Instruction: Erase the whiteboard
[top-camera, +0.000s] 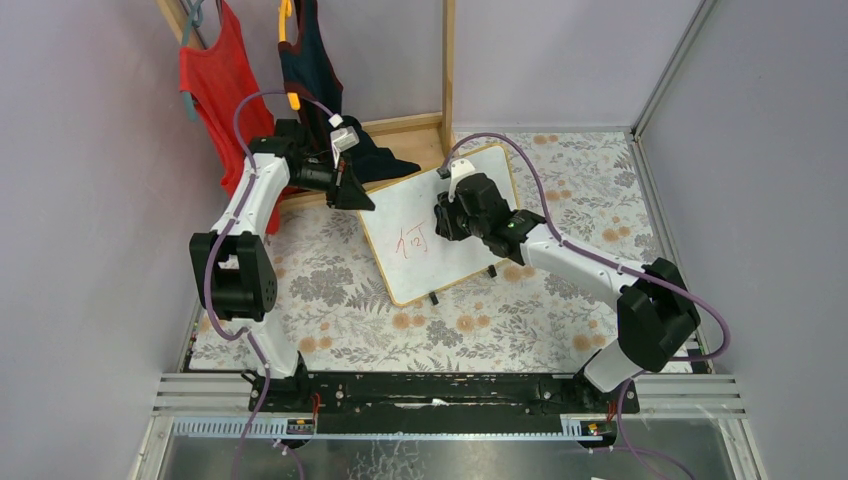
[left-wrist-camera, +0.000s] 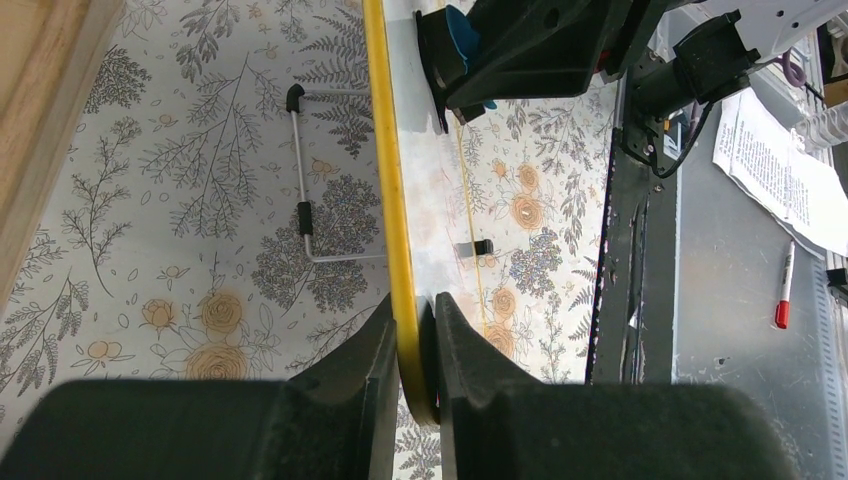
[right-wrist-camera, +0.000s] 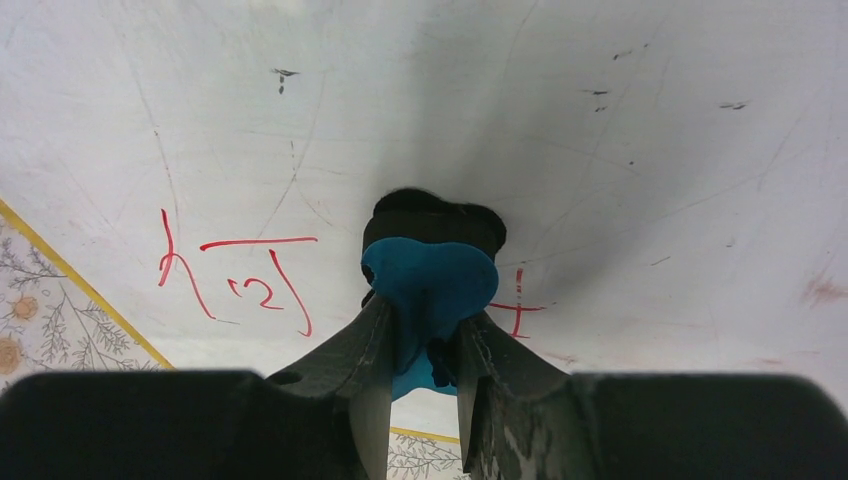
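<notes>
left gripper (left-wrist-camera: 414, 312) clamped whiteboard (top-camera: 430, 270) frame | right gripper (right-wrist-camera: 425, 340) clamped blue eraser (right-wrist-camera: 428, 275), seemingly against board | red writing (right-wrist-camera: 240, 275) lay just left

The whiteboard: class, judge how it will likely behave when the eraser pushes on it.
Probably stiff: the whiteboard looks flat though the left gripper pinches only its edge. Likely tippy: it rests on small feet, so the eraser in the right gripper could shift it.

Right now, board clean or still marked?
Still marked: red characters show on the whiteboard, beside the blue eraser in the right gripper.
</notes>
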